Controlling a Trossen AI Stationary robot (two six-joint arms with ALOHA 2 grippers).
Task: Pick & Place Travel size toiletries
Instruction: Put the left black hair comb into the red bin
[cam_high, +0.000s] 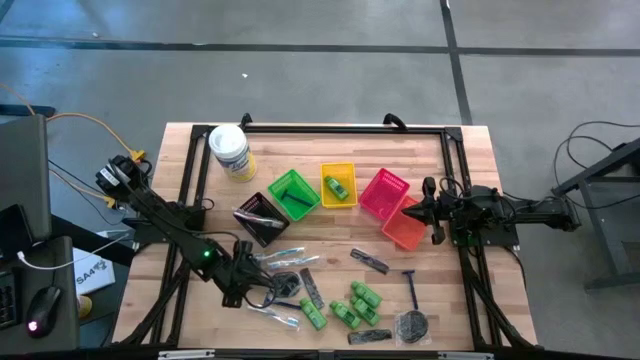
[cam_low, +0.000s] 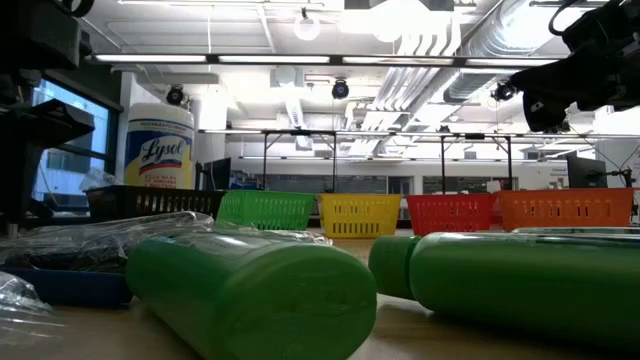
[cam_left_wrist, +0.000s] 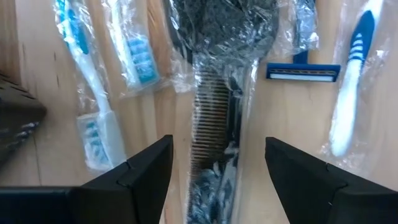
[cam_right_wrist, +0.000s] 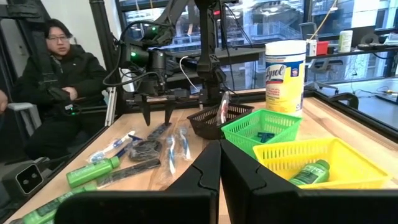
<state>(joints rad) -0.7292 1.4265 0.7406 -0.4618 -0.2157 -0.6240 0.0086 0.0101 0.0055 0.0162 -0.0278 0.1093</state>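
Small toiletries lie scattered on the wooden table's near half: green mini bottles (cam_high: 345, 305), a blue razor (cam_high: 410, 288), dark combs (cam_high: 370, 261) and a round dark packet (cam_high: 412, 324). My left gripper (cam_high: 250, 276) is open and points steeply down over a dark comb in clear wrap (cam_left_wrist: 214, 124). One finger stands on each side of the comb, and neither touches it. Wrapped toothbrushes (cam_left_wrist: 93, 112) and a blue razor (cam_left_wrist: 303, 71) lie beside that comb. My right gripper (cam_high: 428, 212) waits shut at the table's right side.
A row of small baskets stands mid-table: black (cam_high: 262, 218), green (cam_high: 294, 194), yellow (cam_high: 339, 185), red (cam_high: 384, 192) and orange (cam_high: 404, 225). A white tub with a yellow label (cam_high: 230, 152) stands at the far left. A person (cam_right_wrist: 59, 74) sits beyond the table's left side.
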